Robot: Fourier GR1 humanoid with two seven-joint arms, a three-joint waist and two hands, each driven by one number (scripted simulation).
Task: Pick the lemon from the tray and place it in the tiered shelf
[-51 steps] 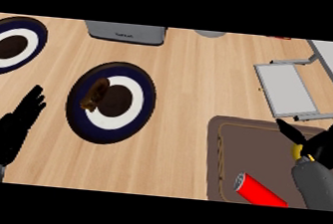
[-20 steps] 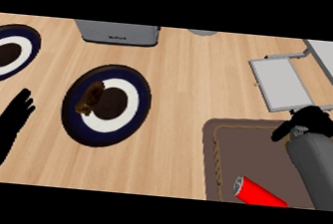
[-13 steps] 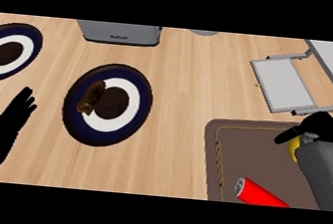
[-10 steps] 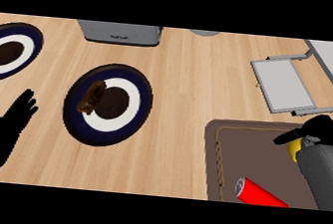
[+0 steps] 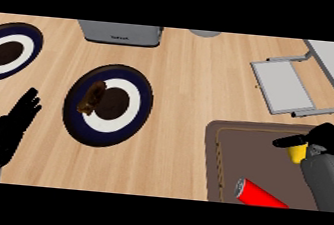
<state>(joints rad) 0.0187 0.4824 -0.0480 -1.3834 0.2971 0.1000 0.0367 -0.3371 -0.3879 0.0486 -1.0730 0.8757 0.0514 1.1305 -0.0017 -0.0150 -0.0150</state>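
1. The robot's right hand (image 5: 329, 140) is curled over the lemon (image 5: 297, 153) above the brown tray (image 5: 218, 154), with only a sliver of yellow showing beneath the black fingers; the fruit appears grasped, though whether it has left the tray floor cannot be told.
2. The lemon sits at the tray's far right side, on the side nearest the grey tiered shelf (image 5: 282, 87) (its destination, just beyond the tray's far edge), so the carry looks short.
3. A red can (image 5: 261, 195) lies on its side at the tray's near edge, apart from the lemon and seemingly out of the way.
4. The left hand (image 5: 5, 130) rests open at the lower left over the wooden tabletop (image 5: 195, 77), fingers straight, holding nothing and taking no part.
5. Two dark-rimmed plates (image 5: 108, 104) occupy the left half, the nearer bearing a brown food item (image 5: 91, 99); a grey appliance (image 5: 120, 32) stands at the far edge.
6. In judgement, the pick is nearly secured; lifting and crossing to the shelf remain.
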